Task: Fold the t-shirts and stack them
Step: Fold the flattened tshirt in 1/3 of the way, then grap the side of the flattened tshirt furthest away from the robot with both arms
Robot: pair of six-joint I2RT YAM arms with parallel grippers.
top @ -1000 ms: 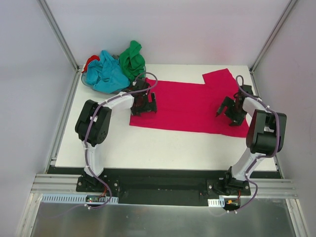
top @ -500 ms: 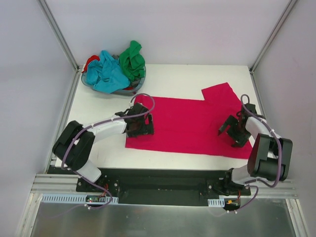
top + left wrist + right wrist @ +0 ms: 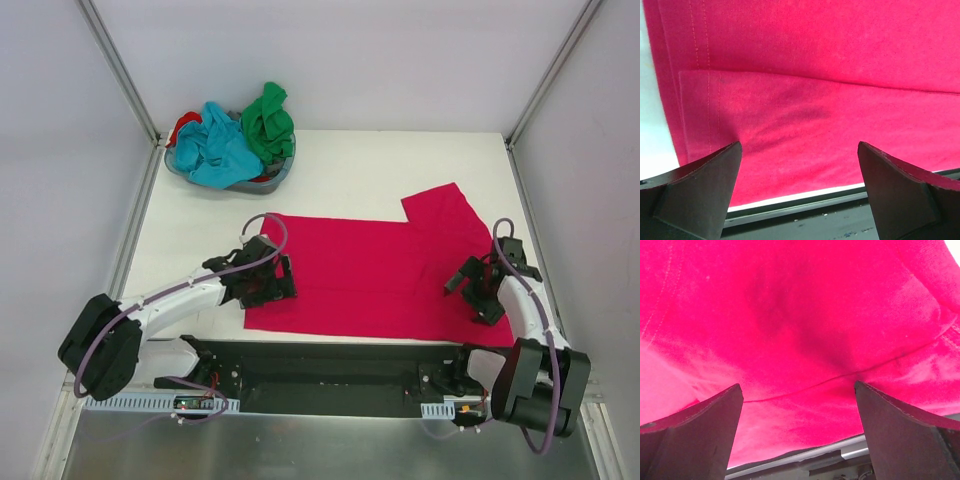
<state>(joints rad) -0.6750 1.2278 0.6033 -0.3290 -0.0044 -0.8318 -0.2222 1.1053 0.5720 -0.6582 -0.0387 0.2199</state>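
Note:
The crimson-pink t-shirt [image 3: 370, 270] lies spread flat on the white table [image 3: 400, 165], its near hem at the table's front edge and one sleeve [image 3: 440, 205] pointing to the back right. My left gripper [image 3: 265, 285] is open and low over the shirt's left near corner. In the left wrist view [image 3: 799, 150] its fingers straddle the cloth [image 3: 815, 60] beside the hem. My right gripper [image 3: 478, 292] is open over the shirt's right near part, and its wrist view [image 3: 797, 387] shows the fingers wide apart over creased cloth [image 3: 790, 305]. The turquoise [image 3: 215, 150], green [image 3: 268, 118] and red [image 3: 183, 124] shirts are piled at the back left.
The small grey basket [image 3: 275, 178] holds the piled shirts at the back left corner. A dark rail [image 3: 840, 220] runs just beyond the table's front edge. Metal frame posts [image 3: 120, 75] stand at the back corners.
Both arms have drawn back toward the near edge, and the crimson-pink shirt has slid with them to the table's front edge. Both grippers stay open.

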